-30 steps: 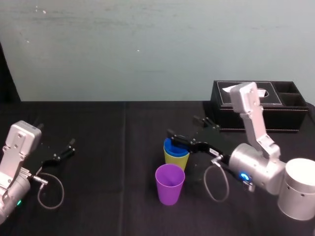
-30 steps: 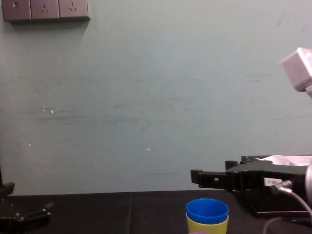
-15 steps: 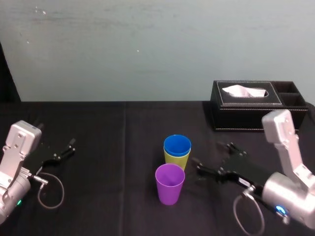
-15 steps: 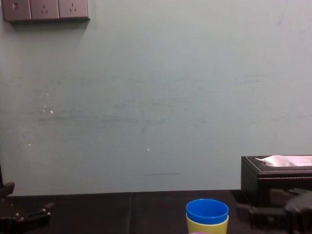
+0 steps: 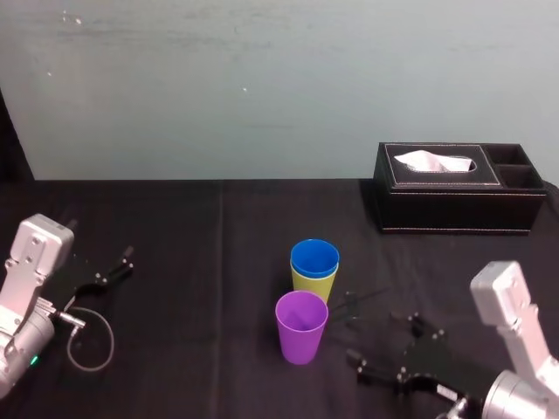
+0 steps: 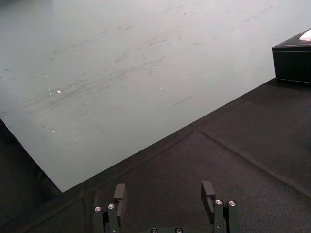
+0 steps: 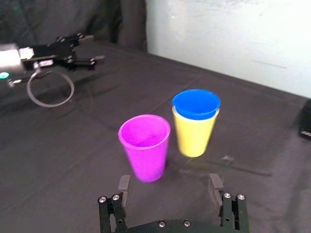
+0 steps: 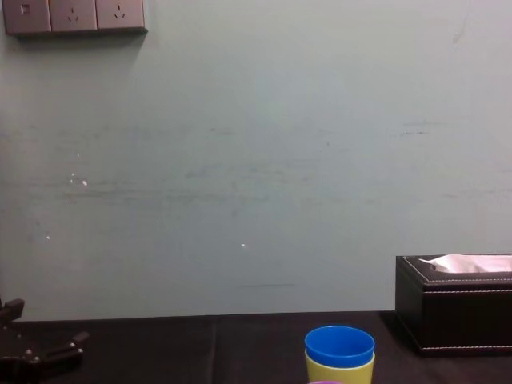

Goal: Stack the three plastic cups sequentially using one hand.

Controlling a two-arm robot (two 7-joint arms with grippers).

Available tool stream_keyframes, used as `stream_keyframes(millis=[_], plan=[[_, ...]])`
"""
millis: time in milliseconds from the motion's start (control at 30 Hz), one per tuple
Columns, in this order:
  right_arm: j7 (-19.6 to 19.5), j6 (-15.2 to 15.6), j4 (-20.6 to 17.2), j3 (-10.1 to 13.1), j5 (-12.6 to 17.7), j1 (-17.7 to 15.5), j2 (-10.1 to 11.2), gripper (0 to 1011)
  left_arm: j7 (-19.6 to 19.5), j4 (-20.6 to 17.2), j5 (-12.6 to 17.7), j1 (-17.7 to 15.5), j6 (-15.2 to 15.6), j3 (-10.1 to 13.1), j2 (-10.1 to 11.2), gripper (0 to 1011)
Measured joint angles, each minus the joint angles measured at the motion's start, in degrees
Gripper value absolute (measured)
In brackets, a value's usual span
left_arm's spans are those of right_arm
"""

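Left gripper: the black two-fingered left gripper (image 5: 122, 264) is held still above the black cloth-covered table (image 5: 201, 367) at the far left, well apart from the cups, fingers spread with nothing between them.
Purple cup: the purple tapered plastic cup (image 7: 145, 148) stands upright, mouth up, near the table's middle, on its own and nearest the robot.
Stacked pair: just behind it, the bright blue plastic cup (image 7: 196, 105) sits nested inside the yellow plastic cup (image 7: 193, 135), only its rim showing.
Right gripper: the black right gripper (image 7: 169, 183) sits low near the table to the right of the cups, gaping wide and empty, facing the purple cup.
Tissue box: the black rectangular tissue box (image 5: 454, 190) stands at the back right, away from the work.
Step in hand: probably reaching for the purple cup, the last one unstacked.
Doing it well: centre the fingers on the cup's wall, close gently so the thin plastic keeps its shape, lift clear of the blue rim, then lower straight down into it.
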Motion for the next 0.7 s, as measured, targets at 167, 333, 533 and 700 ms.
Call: stream_keyframes(millis=[167,333,533,700], plan=[[0.28,-1.20,0.52,-1.32,-1.12,-0.69,-0.60,1004,0.00,0.00,0.00,0.00,0.00,0.00,0.00,1000],[0.30,-2.13,1.77,-2.58,-2.12,-0.61,-2.04,1004,0.00,0.00,0.00,0.00,0.00,0.00,0.00,1000],[-0.49,-2.75,2.87,-3.66,-4.44,0.24,-3.31,1004,0.00,0.00,0.00,0.00,0.00,0.00,0.00,1000],[-0.72,-2.77,3.92,-4.67,-6.27,1.33,-4.68,1004,0.00,0.00,0.00,0.00,0.00,0.00,0.00,1000]])
